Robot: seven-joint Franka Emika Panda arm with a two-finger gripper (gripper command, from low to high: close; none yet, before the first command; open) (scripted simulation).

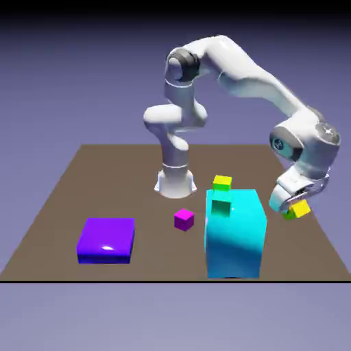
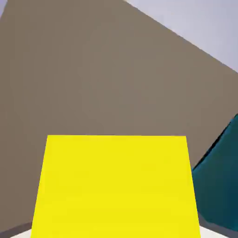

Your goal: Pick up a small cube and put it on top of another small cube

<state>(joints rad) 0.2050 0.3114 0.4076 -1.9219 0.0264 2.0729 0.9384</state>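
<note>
My gripper [image 1: 293,208] is shut on a small yellow cube [image 1: 299,210], which it holds tilted at the exterior view's right, beside the big cyan block [image 1: 235,236]. In the hand view this cube [image 2: 116,186] fills the lower middle and hides both fingertips. A second small yellow cube [image 1: 221,182] sits just behind the cyan block's far left corner, apart from the gripper.
A small teal-green cube [image 1: 221,206] shows at the cyan block's upper left. A small magenta cube [image 1: 184,219] lies left of that block, and a flat purple block [image 1: 105,240] further left. The cyan block [image 2: 222,186] shows dark at the hand view's right edge, over the brown table [image 2: 102,69].
</note>
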